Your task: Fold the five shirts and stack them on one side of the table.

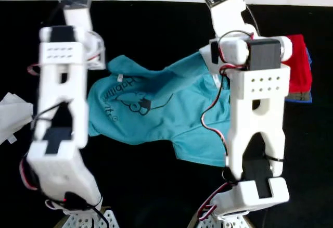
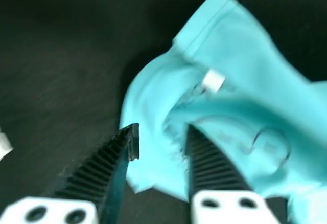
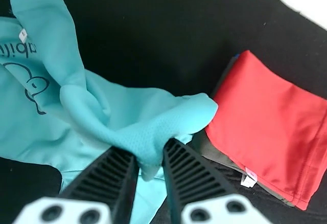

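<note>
- Two-ended handling of the teal shirt [image 1: 156, 108], which is lying rumpled on the black table [image 1: 156, 197] between the two grippers.
- Clamping a bunched fold of the shirt's edge in the right gripper [image 3: 150, 152], with the jaws pressing nearly together on the cloth.
- Hovering over the opposite, collar-tag end with the left gripper [image 2: 162, 134], jaws standing apart. Cloth is lying below them, seemingly not being squeezed, though blur is clouding that spot.
- Flanking the right gripper on its outer side with a folded red shirt [image 3: 271, 116], just beside the pinched fold and topping darker folded layers [image 3: 219, 157].
- Showing a white cloth [image 1: 13, 113] out past the left gripper, well apart from the teal shirt.
</note>
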Robot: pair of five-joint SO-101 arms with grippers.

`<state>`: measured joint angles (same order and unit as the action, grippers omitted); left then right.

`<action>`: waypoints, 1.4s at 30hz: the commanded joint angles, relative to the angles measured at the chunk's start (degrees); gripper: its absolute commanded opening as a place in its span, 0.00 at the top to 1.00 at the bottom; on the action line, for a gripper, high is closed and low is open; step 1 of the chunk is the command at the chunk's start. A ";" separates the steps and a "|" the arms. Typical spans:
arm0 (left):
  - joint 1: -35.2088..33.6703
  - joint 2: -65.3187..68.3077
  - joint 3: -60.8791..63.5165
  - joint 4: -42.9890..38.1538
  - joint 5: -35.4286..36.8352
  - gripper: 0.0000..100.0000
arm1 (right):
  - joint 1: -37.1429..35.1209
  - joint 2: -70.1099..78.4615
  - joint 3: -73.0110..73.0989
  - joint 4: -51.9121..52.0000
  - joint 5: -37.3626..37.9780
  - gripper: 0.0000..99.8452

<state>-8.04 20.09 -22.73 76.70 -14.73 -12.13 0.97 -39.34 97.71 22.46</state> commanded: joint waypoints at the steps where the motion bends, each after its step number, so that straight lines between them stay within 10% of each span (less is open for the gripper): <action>1: 2.59 8.84 -9.45 -2.99 1.41 0.81 | 1.19 0.66 -2.68 0.31 0.53 0.99; 19: 2.68 51.74 -59.12 5.10 1.05 0.83 | 1.27 1.01 -2.68 0.57 0.53 0.99; 23: 2.86 52.09 -62.11 7.82 1.23 1.00 | 1.27 1.19 -2.68 0.31 0.53 0.99; 42: -2.51 23.25 -63.08 25.05 1.14 0.99 | 1.27 1.27 -2.68 -17.54 0.18 0.99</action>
<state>-8.75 54.29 -90.15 101.05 -13.76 -11.69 2.37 -39.34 83.82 22.46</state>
